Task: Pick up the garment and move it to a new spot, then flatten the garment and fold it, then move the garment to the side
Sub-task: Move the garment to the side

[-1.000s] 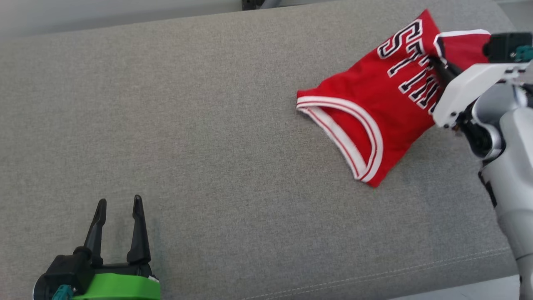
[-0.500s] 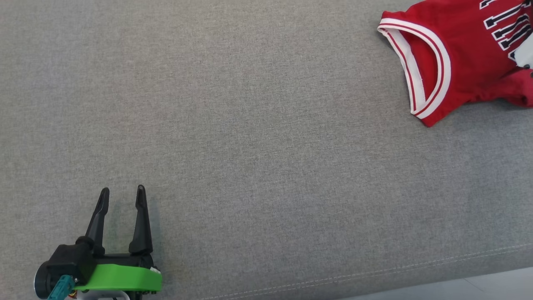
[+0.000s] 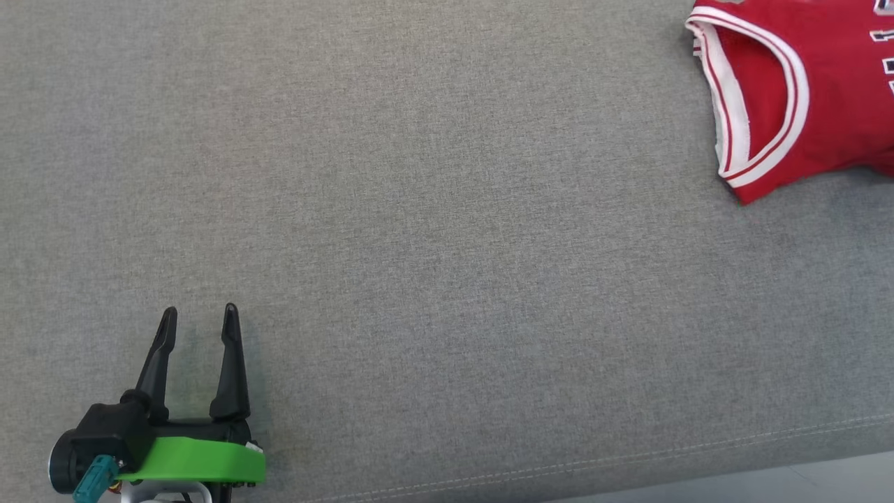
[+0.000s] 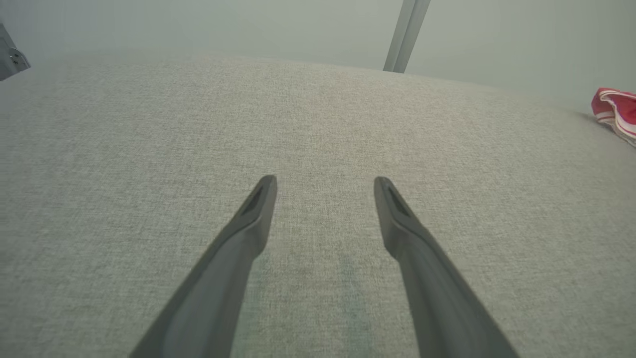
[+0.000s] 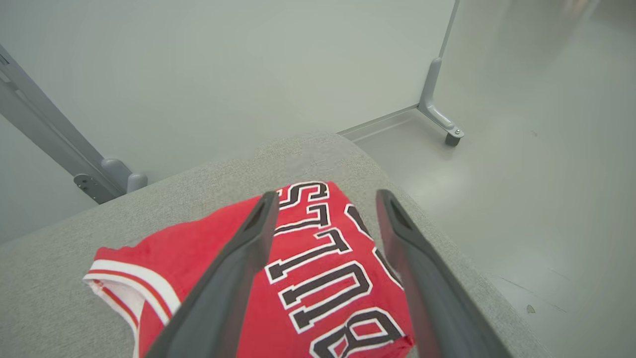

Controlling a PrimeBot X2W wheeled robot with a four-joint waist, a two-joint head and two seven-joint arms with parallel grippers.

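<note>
The garment is a red jersey with white trim and black-and-white lettering, lying folded on the grey cushion at the head view's upper right, cut off by the frame edge. In the right wrist view the garment lies below my right gripper, whose fingers stand open above the lettering with nothing between them. My left gripper rests open and empty at the lower left of the head view, far from the jersey. In the left wrist view the left gripper hovers over bare cushion, and an edge of the garment shows at far right.
The grey cushion spans the head view; its front seam runs along the lower right. In the right wrist view the cushion's rounded corner drops off to a pale floor, with grey frame legs and a wall behind.
My right gripper has opened and let go of the jersey, which now lies on the cushion. The head camera has turned, shifting the garment toward the upper right edge.
</note>
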